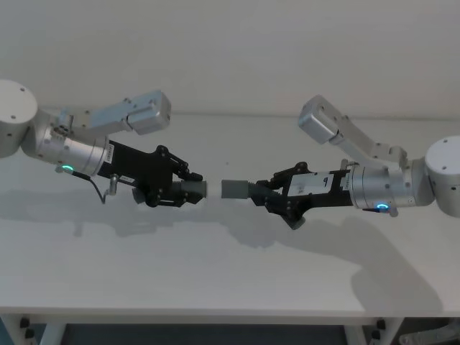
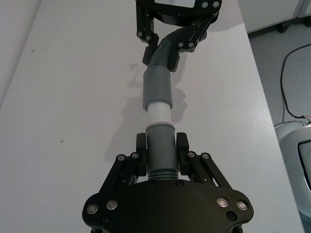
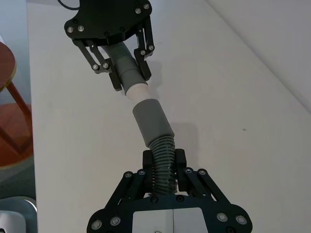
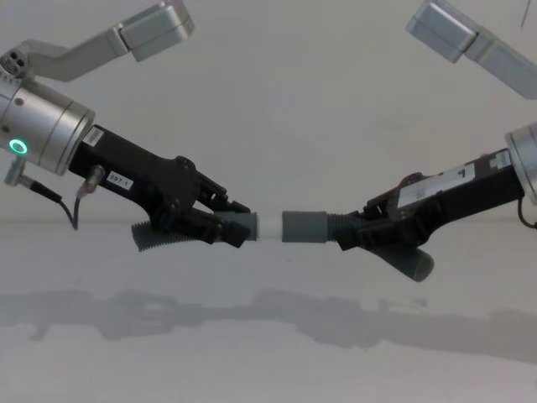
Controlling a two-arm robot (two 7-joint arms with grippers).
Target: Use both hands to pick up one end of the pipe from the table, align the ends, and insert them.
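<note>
Two pipe pieces are held above the tabletop (image 1: 230, 287) in the head view, left end effector (image 1: 188, 191) and right end effector (image 1: 264, 192) each clamped on one, while in the left wrist view the white-tipped end (image 2: 158, 112) is seen entering the wider cuff (image 2: 157, 87), axes nearly collinear.

You've got L gripper (image 1: 188, 188) w/ its pipe piece (image 1: 192, 190) at left, R gripper (image 1: 267, 192) w/ its piece (image 1: 237, 189) opposite, ends meeting mid-air above table (image 1: 215, 273).

Whether the narrow white tip (image 1: 213, 190) has entered the wider grey cuff (image 1: 236, 189) cannot be told; each black gripper's fingers (image 2: 141, 154) cover part of a dark grey ribbed pipe piece (image 3: 162, 162).
</note>
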